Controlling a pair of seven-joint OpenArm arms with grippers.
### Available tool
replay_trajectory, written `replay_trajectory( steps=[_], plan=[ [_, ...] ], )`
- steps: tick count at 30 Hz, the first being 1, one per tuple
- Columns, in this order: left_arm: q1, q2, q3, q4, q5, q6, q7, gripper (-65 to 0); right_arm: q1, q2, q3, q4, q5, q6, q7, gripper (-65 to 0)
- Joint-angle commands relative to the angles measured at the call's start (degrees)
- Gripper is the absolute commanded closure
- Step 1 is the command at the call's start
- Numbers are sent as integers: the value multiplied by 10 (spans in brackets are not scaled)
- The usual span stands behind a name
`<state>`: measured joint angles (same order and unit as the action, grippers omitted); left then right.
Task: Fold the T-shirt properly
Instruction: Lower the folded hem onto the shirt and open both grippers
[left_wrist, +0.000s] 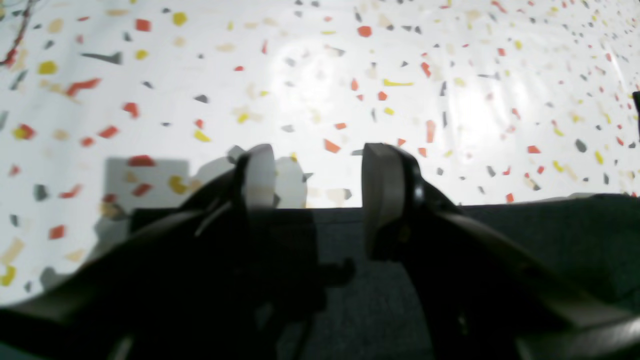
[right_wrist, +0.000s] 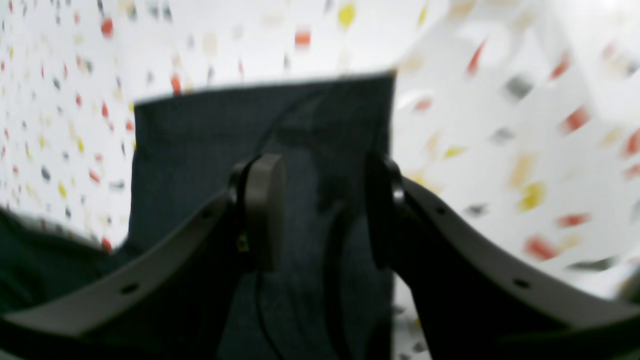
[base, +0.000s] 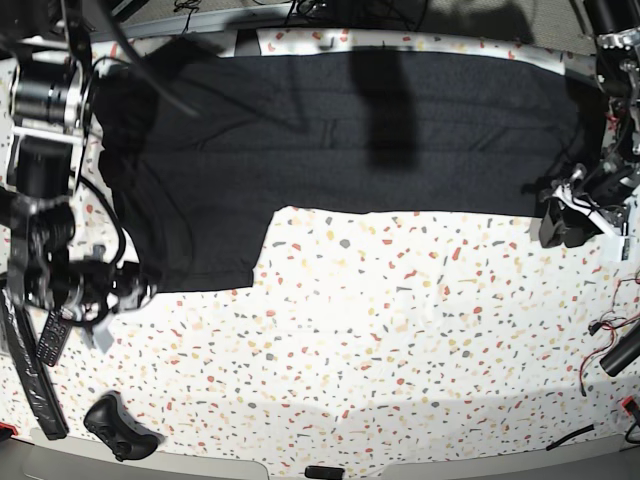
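The black T-shirt (base: 350, 130) lies flat across the far side of the speckled table (base: 400, 330), plain side up, with one sleeve reaching toward me at the left. My left gripper (left_wrist: 320, 175) is open over the shirt's straight edge (left_wrist: 550, 235), with nothing between its fingers. In the base view this left gripper (base: 562, 215) sits at the shirt's right end. My right gripper (right_wrist: 322, 215) is open just above the sleeve (right_wrist: 200, 150), and the picture is blurred. In the base view the right gripper (base: 125, 288) is by the sleeve's near left corner.
A black game controller (base: 120, 428) and a remote (base: 50, 335) lie near the front left. Loose cables (base: 610, 350) trail along the right edge. White speckled tabletop stretches in front of the shirt.
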<state>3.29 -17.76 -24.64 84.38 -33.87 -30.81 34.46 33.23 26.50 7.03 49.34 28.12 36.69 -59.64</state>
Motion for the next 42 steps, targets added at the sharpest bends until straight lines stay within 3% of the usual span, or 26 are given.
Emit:
replay_trajectory(
  steps=[1,8,15,24,27,32,34,36,39,42],
  plan=[
    [-7,-7,-4,10,-6,-3,-18,-271,31,10,-1,-5,-9,3,7,-257],
    [-7,-3,-4,10,-6,-4,-19,-271,87,8,-4,-113,-17,0,18,-256],
    [-7,-3,-4,10,-6,-3,-19,-271,97,2,-4,-182,-69,-43,39,-256],
    [-7,-3,-4,10,-6,-3,-19,-271,97,-33,-4,-217,-116,-48,55,-247],
    [-7,-3,-4,10,1,-3,-19,-271,97,-46,-4,-217,-117,-47,54,-178],
    [-7,-4,-4,10,30,-3,-19,-271,98,-49,-4,-217,-139,-46,55,-11],
    [-7,-3,-4,10,30,-3,-19,-271,98,-47,-4,-217,-145,-45,57,0],
    [-7,-3,-4,10,30,-3,-24,-271,98,-47,-4,-216,-144,-37,60,0],
    [-7,-3,-4,10,30,-3,-28,-271,98,-48,-4,-192,-144,31,69,0],
    [-7,-3,-4,10,30,-3,-28,-270,97,-48,-5,-145,-140,33,68,0]
  ],
)
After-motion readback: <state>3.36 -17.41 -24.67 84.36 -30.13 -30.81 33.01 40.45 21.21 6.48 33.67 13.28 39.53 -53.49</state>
